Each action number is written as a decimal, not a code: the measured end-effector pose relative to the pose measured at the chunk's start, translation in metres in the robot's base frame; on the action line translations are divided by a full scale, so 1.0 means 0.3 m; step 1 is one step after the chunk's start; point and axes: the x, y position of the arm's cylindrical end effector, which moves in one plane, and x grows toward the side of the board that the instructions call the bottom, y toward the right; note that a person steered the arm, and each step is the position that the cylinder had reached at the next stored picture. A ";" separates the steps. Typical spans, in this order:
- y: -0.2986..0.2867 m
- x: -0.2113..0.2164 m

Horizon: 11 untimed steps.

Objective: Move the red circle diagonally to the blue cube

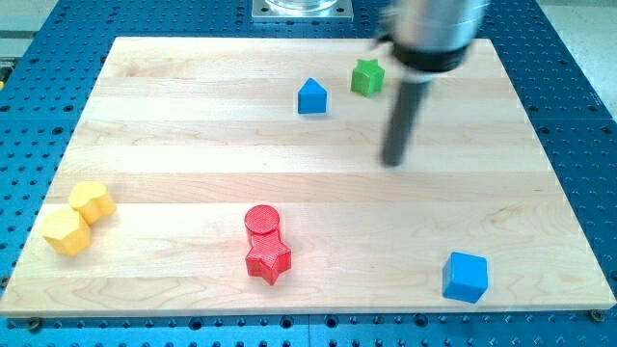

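Observation:
The red circle (261, 222) sits near the view's bottom centre, touching a red star (268, 259) just below it. The blue cube (466, 277) sits at the view's bottom right. My tip (391, 161) is at the end of the dark rod, right of centre in the upper half of the board. It is well above and to the right of the red circle and far above the blue cube, touching no block.
A blue house-shaped block (311, 97) and a green star (366, 77) sit near the view's top centre, left of the rod. Two yellow blocks (79, 217) touch each other at the view's left edge. The wooden board (174, 145) lies on a blue perforated table.

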 end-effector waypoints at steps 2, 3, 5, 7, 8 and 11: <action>-0.327 0.401; -0.331 0.541; -0.547 0.298; -0.448 0.376; -0.729 0.312; -0.659 0.100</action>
